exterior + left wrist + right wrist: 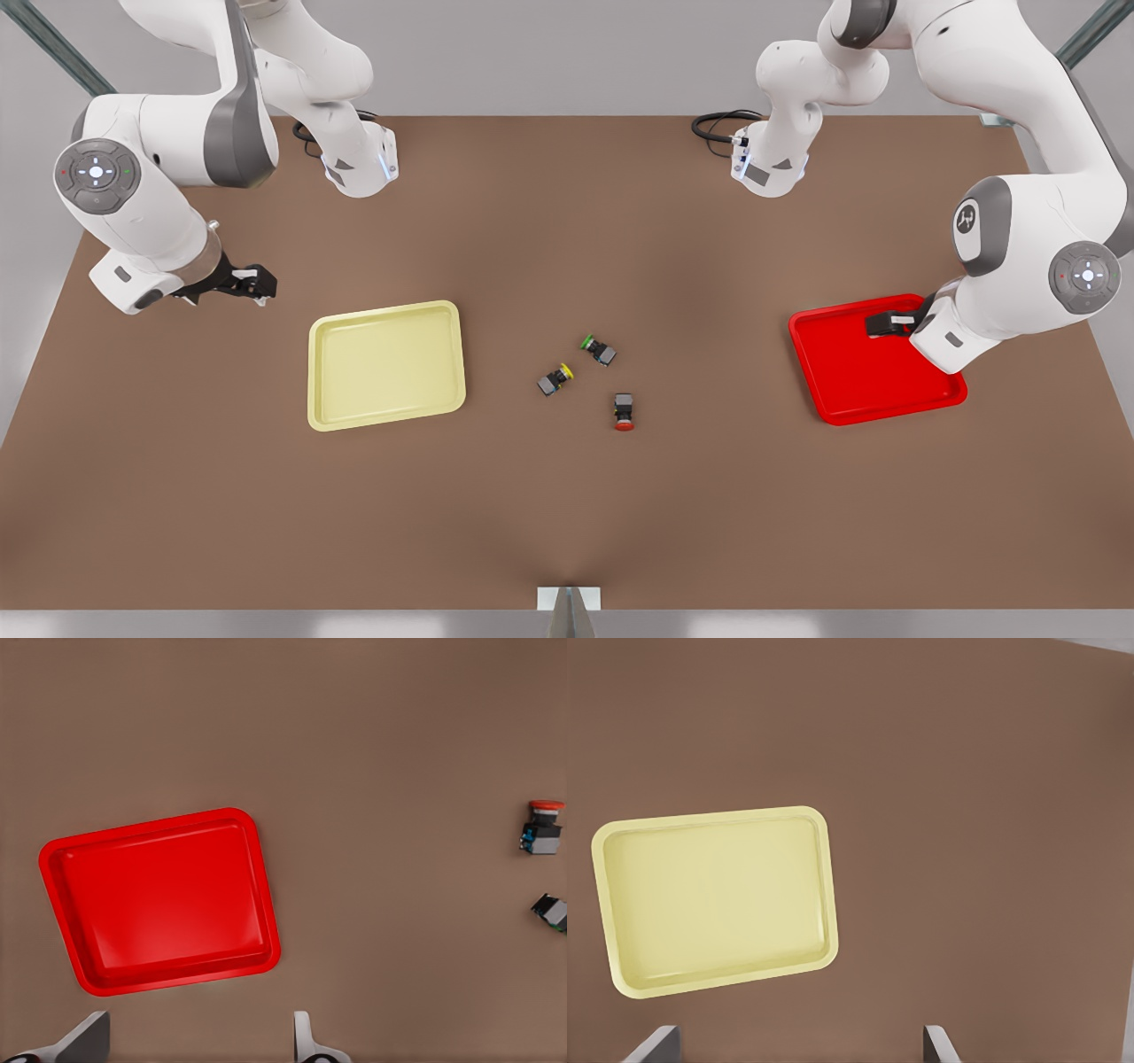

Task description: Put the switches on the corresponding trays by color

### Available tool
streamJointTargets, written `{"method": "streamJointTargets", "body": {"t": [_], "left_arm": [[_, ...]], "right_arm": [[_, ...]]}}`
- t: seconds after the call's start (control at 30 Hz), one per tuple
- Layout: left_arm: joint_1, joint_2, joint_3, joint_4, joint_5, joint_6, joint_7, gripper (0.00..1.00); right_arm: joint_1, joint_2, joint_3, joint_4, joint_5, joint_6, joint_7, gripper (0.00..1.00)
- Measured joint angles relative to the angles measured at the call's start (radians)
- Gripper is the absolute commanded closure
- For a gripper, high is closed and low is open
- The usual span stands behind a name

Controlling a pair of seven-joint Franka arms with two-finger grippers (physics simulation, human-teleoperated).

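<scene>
Seeing my left end effector [873, 324] released over the red tray [850, 390], right end effector [266, 285] released beside the yellow tray [387, 416]; three switches [599, 350] between.

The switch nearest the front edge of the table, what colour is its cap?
Red. The switch shows its cap best in the left wrist view.

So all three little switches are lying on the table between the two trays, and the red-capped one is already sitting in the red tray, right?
Not quite. In the front view the red-capped switch lies on the bare table with the others; the red tray holds no switch.
</scene>
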Motion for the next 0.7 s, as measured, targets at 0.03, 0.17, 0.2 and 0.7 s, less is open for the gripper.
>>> {"method": "streamJointTargets", "body": {"t": [0.03,0.17,0.2,0.7], "left_arm": [[0.000,0.000,0.001,0.000,0.000,0.000,-0.001,0.00],[-0.002,0.002,0.000,0.000,0.001,0.000,0.008,0.00],[-0.001,0.002,-0.001,0.000,0.001,0.000,0.008,0.00],[-0.070,0.164,-0.103,0.098,-0.002,0.020,-0.156,0.00]], "right_arm": [[-0.001,0.001,0.000,0.000,0.000,0.000,0.000,0.00],[0.003,0.016,0.005,0.000,0.000,0.000,0.035,0.00],[0.005,0.056,0.017,0.001,0.008,0.000,0.162,0.00],[0.537,0.649,0.006,-0.048,0.417,0.825,1.409,0.00]]}}
